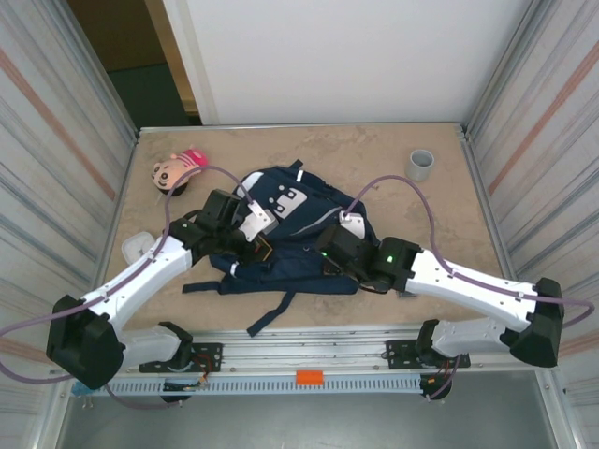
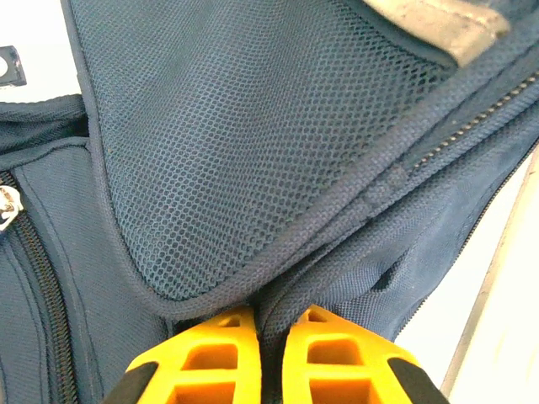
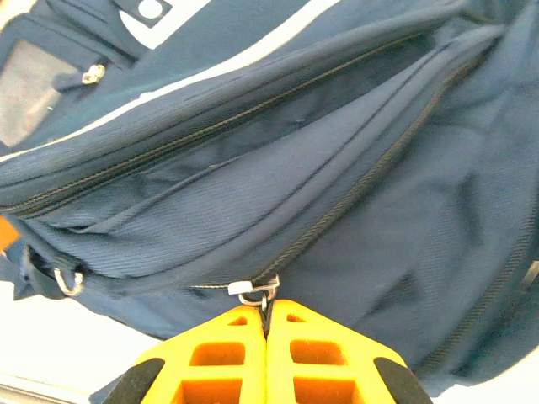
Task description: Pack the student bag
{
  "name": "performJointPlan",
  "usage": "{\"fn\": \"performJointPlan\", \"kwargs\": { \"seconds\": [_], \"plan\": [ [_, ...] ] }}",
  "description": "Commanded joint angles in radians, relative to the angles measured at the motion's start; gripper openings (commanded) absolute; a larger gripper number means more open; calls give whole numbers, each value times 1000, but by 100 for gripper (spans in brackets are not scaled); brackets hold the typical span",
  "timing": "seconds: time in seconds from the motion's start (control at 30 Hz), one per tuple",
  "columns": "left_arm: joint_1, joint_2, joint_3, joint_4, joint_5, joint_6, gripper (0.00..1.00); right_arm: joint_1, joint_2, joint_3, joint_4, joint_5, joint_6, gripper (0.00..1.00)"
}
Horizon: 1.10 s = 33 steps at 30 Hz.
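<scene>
Navy blue fabric backpack (image 1: 304,224) lies mid-frame, contents unseen; left pincer (image 2: 269,324) pinches its mesh-pocket hem (image 2: 290,244), right pincer (image 3: 267,324) clamps its zipper pull (image 3: 257,291).

No lettering I can read anywhere. On the student bag (image 3: 337,168), well up and left of the right claw (image 3: 268,324), a white patch (image 3: 194,25) shows a blocky pattern with round marks.

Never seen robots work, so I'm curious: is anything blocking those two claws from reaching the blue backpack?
Nothing visible does. The left gripper pinches a fabric edge of the student bag, and the right gripper is shut on its zipper pull.
</scene>
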Motion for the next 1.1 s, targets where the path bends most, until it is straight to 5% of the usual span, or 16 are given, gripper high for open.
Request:
{"fn": "performJointPlan", "kwargs": {
  "seconds": [0.0, 0.33, 0.5, 0.6, 0.8, 1.07],
  "plan": [
    [31, -41, 7, -43, -95, -1, 5, -17, -15, -55, -14, -76, -101, 0],
    [42, -228, -86, 31, -82, -457, 62, -22, 46, -80, 146, -222, -177, 0],
    [118, -297, -219, 38, -75, -895, 69, -23, 52, -83, 166, -248, -178, 0],
    [155, -295, -291, 71, -26, -1048, 70, -18, 63, -91, 184, -264, -174, 0],
    [183, -230, -382, 260, -65, -1121, 69, 16, 111, -85, 218, -285, -171, 0],
    [357, 2, -305, 480, -6, -1068, 68, 84, 239, -45, 367, -319, -137, 0]
  ]
}}
